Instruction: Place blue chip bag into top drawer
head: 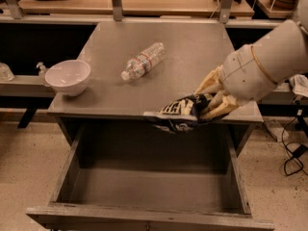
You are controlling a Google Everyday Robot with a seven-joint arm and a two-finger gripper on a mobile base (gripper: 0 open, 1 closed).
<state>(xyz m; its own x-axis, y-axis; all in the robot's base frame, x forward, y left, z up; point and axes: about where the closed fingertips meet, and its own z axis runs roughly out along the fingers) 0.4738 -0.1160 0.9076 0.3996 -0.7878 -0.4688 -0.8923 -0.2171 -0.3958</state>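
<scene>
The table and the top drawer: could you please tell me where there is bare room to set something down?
The drawer's visible floor is bare. The table is free behind and right of the bottle. Crowded: its front right edge, where the gripper holds the bag.

My pincer [206,106] clamps the blue chip bag [177,113] at the front edge of the worktop [192,52], right of centre. The bag juts out over the top drawer [144,214], which is pulled open below. A water bottle [142,60] lies on its side mid-worktop. A white bowl [68,76] sits at the front-left corner.
</scene>
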